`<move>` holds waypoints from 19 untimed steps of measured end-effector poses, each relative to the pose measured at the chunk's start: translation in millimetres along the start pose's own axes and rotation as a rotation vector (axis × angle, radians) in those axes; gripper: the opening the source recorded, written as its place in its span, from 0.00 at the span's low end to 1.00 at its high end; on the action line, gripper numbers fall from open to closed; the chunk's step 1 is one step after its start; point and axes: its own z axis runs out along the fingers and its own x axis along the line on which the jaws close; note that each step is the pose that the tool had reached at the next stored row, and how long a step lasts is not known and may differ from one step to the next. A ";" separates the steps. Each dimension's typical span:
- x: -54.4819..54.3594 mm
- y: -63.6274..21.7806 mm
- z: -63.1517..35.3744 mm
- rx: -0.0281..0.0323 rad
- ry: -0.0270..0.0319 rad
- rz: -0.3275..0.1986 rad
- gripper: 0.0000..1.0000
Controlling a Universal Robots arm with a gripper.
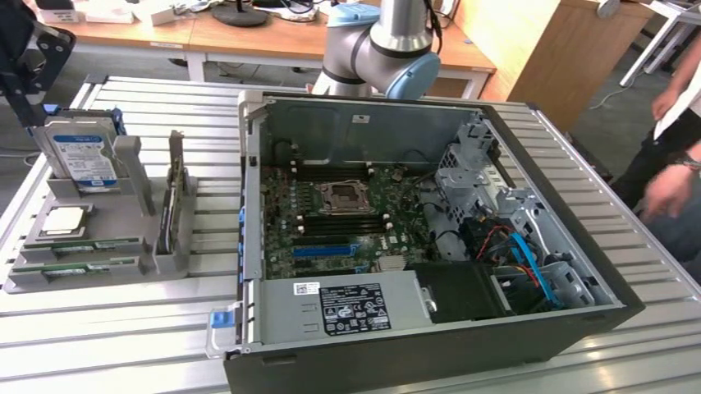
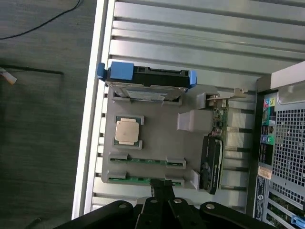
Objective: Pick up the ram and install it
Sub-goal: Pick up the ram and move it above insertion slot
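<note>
Grey moulded tray (image 1: 22, 283) sits on the slatted metal table (image 1: 110, 353), to the exterior view's left of the open computer case (image 1: 570, 328). Tray contents: hard drive (image 1: 82, 152) standing upright at the end farther from the exterior camera. Processor chip (image 1: 66, 220) lies flat in its recess. Expansion card (image 1: 172, 197) stands on edge along the side nearest the case. Two green sticks stand on edge in parallel slots at the near end: inner ram stick (image 1: 82, 244) just beside the chip, outer ram stick (image 1: 77, 267) along the tray's edge. Both are seated in the tray and nothing touches them. Gripper (image 2: 162, 185) hangs well above the tray; in the wrist view its tip overlaps the slot of the outer ram stick, toward the card end. Its fingers (image 2: 157, 188) are drawn together with nothing between them. The case lies on its side with the motherboard (image 1: 328, 238) facing up. The processor socket (image 1: 341, 197) is in the middle, with long dark memory slots (image 1: 340, 220) beside it. A labelled power supply (image 1: 340, 308) occupies the near end. The arm (image 1: 395, 41) rises behind the case. A person (image 1: 674, 164) stands at the exterior view's right edge, close to the table.
</note>
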 end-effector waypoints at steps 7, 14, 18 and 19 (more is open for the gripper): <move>0.0 0.0 0.0 -0.0028 0.0056 -0.125 0.11; 0.0 0.0 0.0 -0.0055 0.0114 -0.252 0.11; 0.0 0.0 0.1 -0.0072 0.0146 -0.324 0.11; 0.0 0.0 0.1 -0.0076 0.0154 -0.341 0.11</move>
